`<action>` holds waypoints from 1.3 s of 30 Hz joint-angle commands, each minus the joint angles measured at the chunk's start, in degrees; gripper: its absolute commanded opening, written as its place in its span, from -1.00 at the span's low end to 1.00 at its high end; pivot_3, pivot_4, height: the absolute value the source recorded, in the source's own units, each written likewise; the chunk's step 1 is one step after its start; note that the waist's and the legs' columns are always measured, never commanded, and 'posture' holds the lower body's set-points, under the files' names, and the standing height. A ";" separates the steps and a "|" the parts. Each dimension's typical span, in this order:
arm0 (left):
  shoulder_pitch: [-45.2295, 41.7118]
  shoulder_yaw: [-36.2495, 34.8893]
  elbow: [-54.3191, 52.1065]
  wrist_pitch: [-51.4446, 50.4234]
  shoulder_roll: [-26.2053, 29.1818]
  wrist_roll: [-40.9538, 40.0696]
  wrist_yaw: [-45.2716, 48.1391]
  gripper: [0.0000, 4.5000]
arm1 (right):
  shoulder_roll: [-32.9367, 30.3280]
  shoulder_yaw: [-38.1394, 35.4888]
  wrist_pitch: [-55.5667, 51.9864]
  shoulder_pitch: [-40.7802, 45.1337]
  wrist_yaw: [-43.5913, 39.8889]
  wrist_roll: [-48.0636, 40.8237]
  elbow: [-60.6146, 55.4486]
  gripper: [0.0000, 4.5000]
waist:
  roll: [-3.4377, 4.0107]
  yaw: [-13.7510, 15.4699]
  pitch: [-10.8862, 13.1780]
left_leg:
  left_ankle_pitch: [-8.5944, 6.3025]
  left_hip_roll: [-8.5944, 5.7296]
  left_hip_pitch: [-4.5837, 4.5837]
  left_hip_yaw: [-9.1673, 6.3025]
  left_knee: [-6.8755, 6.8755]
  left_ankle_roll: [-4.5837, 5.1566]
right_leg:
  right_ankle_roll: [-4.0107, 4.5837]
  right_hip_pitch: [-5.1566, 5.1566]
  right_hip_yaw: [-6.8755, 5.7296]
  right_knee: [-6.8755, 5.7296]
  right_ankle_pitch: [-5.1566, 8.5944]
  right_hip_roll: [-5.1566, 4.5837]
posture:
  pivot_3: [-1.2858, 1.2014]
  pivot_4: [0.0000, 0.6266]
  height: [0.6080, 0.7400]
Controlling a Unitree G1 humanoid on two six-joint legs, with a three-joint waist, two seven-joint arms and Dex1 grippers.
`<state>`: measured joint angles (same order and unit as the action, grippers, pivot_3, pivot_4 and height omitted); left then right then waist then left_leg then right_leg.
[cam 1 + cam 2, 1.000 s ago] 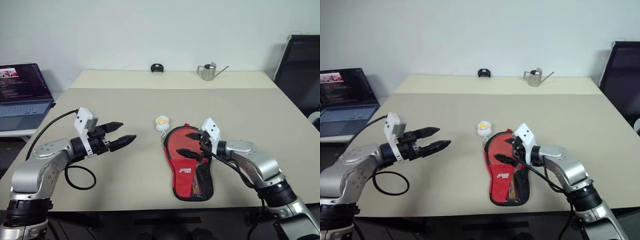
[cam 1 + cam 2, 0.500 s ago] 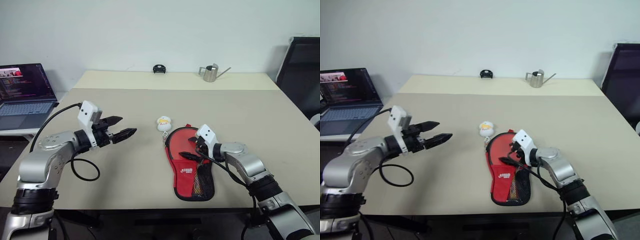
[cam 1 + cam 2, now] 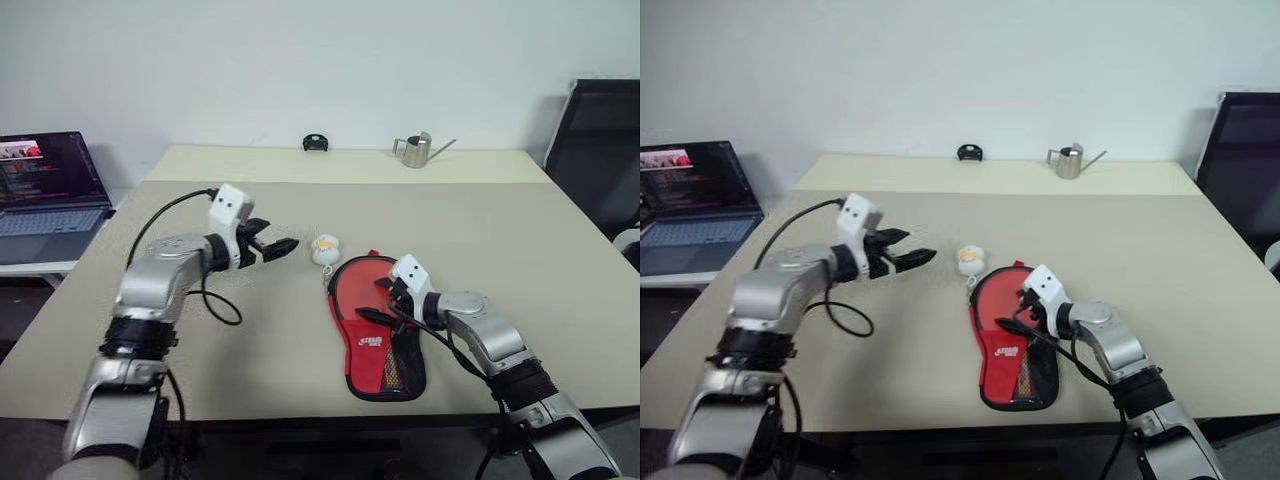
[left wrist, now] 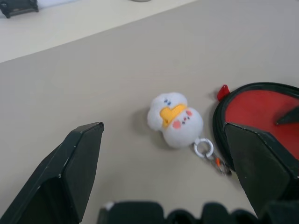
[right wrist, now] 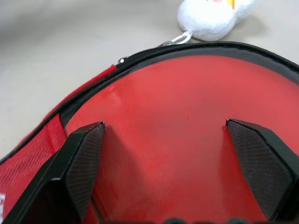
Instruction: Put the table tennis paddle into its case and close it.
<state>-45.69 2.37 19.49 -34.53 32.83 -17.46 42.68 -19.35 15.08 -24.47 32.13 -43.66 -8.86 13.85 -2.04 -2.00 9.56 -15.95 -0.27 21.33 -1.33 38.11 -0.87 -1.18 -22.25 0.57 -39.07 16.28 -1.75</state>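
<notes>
case [image 3: 374,330] lay flat on the table [image 3: 500,230], red side up, charm [image 3: 324,249] just beside its round end | left gripper [image 3: 281,246] spread wide, near charm | right gripper [image 3: 377,298] spread over case, pinching nothing | paddle couldn't be made out

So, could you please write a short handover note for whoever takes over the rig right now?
Left gripper: open, empty, above the table, pointing at the white charm.
Right gripper: open, over the round red end of the case, holding nothing.
The case lies flat near the table's front edge, charm clipped to its zip end.
Done: paddle appears to be inside; it is not visible outside.
Left: close the zip; how far it is shut cannot be told.
</notes>
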 commanded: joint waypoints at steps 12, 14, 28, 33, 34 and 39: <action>-1.99 -1.17 2.23 1.90 -0.35 2.78 1.25 1.00 | 0.63 0.93 -2.37 -1.79 -0.61 2.24 2.77 0.99 | 0.00 0.04 0.00 | 0.00 0.04 -0.05 -0.01 -0.04 0.00 | 0.00 0.01 0.03 -0.01 0.00 0.03 | 0.03 -0.52 1.00; -1.99 -1.18 2.26 1.95 -0.36 2.81 1.26 1.00 | 0.64 0.92 -2.37 -1.80 -0.61 2.25 2.77 0.99 | 0.00 0.04 0.00 | 0.00 0.04 -0.05 -0.01 -0.04 -0.01 | 0.00 0.01 0.04 0.00 0.00 0.03 | 0.03 -0.52 1.00; -20.37 -1.24 46.35 25.85 -16.65 11.74 -7.82 1.00 | 5.19 0.80 -3.47 -3.33 2.23 2.14 1.04 0.99 | -0.31 -0.04 -0.23 | -0.01 -0.06 0.06 0.02 -0.09 0.00 | -0.04 -0.09 0.01 0.09 -0.02 -0.05 | 0.03 -0.52 1.00; -20.97 -1.94 48.56 27.89 -16.81 13.01 -9.28 1.00 | 4.95 0.41 -3.87 -3.40 2.14 2.05 0.46 0.99 | -0.31 0.29 -0.23 | -0.01 -0.07 0.10 -0.07 -0.09 -0.01 | -0.04 -0.07 -0.12 0.09 -0.01 -0.09 | 0.03 -0.52 1.00; -21.07 -2.13 48.85 28.13 -16.87 13.17 -9.76 1.00 | 4.95 0.36 -3.93 -3.44 2.18 2.07 0.41 0.99 | -0.31 0.31 -0.23 | -0.01 -0.10 0.10 -0.07 -0.07 -0.01 | -0.04 -0.05 -0.13 0.09 -0.01 -0.14 | 0.03 -0.52 1.00; -21.23 -2.55 49.30 28.28 -17.60 13.91 -9.04 1.00 | 4.81 -0.07 -3.69 -3.61 2.78 2.08 -0.31 0.99 | -0.31 0.30 -0.23 | -0.01 -0.12 0.11 -0.10 -0.06 -0.01 | -0.06 -0.04 -0.19 0.07 -0.02 -0.17 | 0.03 -0.52 1.00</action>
<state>-64.94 0.41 69.48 -7.31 15.56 -3.95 33.23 -13.84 14.59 -25.65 30.27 -41.08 -7.65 11.49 -2.35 -1.69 9.33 -15.95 -0.40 21.45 -1.44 38.05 -0.88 -1.23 -22.29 0.38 -39.00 16.25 -1.92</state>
